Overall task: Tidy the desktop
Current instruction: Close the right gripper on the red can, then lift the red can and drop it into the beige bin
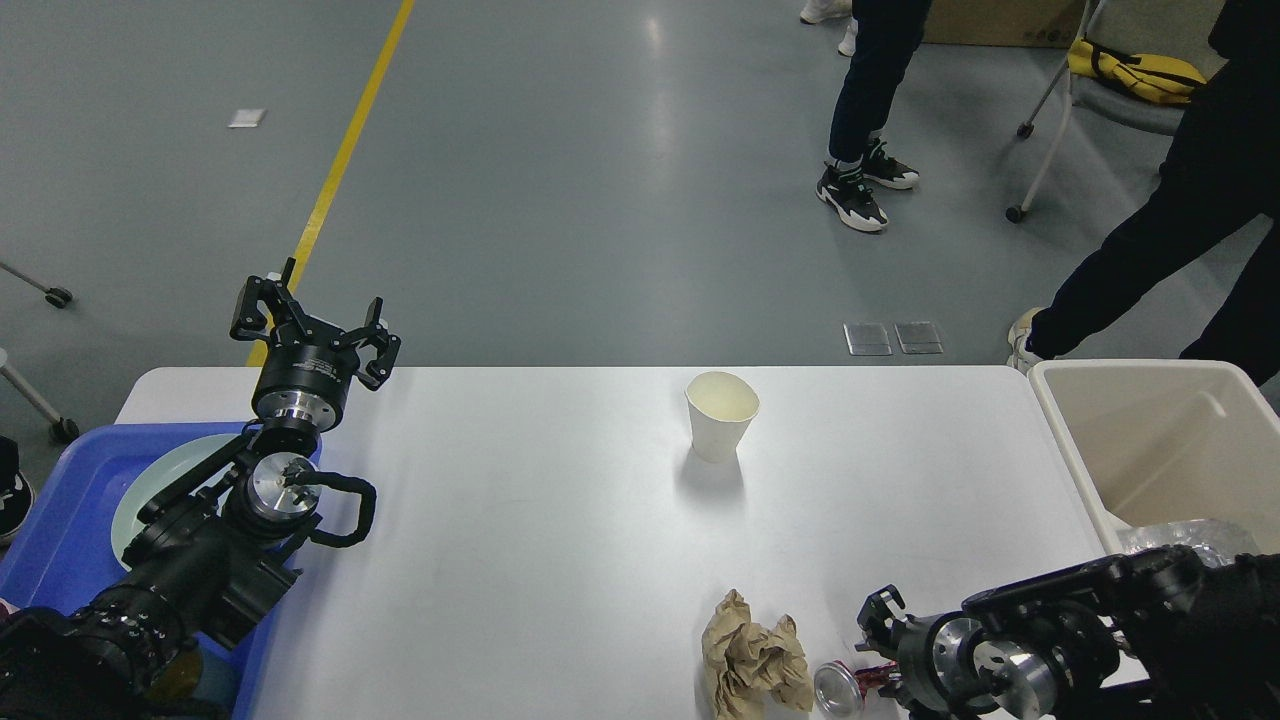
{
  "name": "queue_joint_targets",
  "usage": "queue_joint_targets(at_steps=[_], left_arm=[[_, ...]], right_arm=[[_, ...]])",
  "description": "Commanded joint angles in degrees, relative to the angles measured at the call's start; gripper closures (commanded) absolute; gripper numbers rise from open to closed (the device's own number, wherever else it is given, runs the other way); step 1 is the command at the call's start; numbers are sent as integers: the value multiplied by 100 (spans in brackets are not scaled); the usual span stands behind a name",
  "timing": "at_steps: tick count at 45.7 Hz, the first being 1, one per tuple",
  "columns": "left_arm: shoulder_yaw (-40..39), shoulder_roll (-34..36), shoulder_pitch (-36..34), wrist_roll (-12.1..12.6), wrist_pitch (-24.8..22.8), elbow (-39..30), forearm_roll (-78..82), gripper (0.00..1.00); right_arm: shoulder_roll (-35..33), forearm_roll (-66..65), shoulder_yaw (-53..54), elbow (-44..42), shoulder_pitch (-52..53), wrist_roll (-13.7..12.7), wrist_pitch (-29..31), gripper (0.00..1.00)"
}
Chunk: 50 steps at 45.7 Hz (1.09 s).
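Observation:
The white desktop [520, 520] fills the lower part of the head view. A crushed red can [836, 690] lies on its side at the front edge with its silver end facing left. My right gripper [872, 665] comes in from the right, its fingers closed around the can's red body; the lower finger is hidden. A crumpled brown paper ball [755, 660] lies just left of the can. A white paper cup [721, 428] stands upright near the far edge. My left gripper [315, 325] is held high over the far left corner, open and empty.
A blue tray [60, 540] holding a pale plate [150, 480] sits at the left edge under my left arm. A beige bin [1160, 450] with clear plastic inside stands at the right end. People and a wheeled chair are on the floor beyond the table.

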Motion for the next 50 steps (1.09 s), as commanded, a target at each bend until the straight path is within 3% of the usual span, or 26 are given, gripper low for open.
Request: queue_joint_targets(at_steps=[1, 24, 36, 45, 46, 50], left_arm=[[0, 0, 0, 0, 0, -3, 1, 2], [0, 0, 0, 0, 0, -3, 1, 2], [0, 0, 0, 0, 0, -3, 1, 2], [0, 0, 0, 0, 0, -3, 1, 2], [0, 9, 0, 0, 0, -3, 1, 2], [0, 9, 0, 0, 0, 5, 1, 2]], right_arm=[[11, -2, 3, 6, 0, 0, -9, 100], [-41, -2, 3, 32, 43, 0, 0, 100], [-735, -195, -444, 533, 1008, 0, 228, 100], [-780, -1134, -2193, 841, 3258, 9, 1255, 100], [-710, -1432, -2560, 919, 3965, 9, 1718, 100], [-447, -1733, -2941, 938, 5068, 9, 2608, 100]])
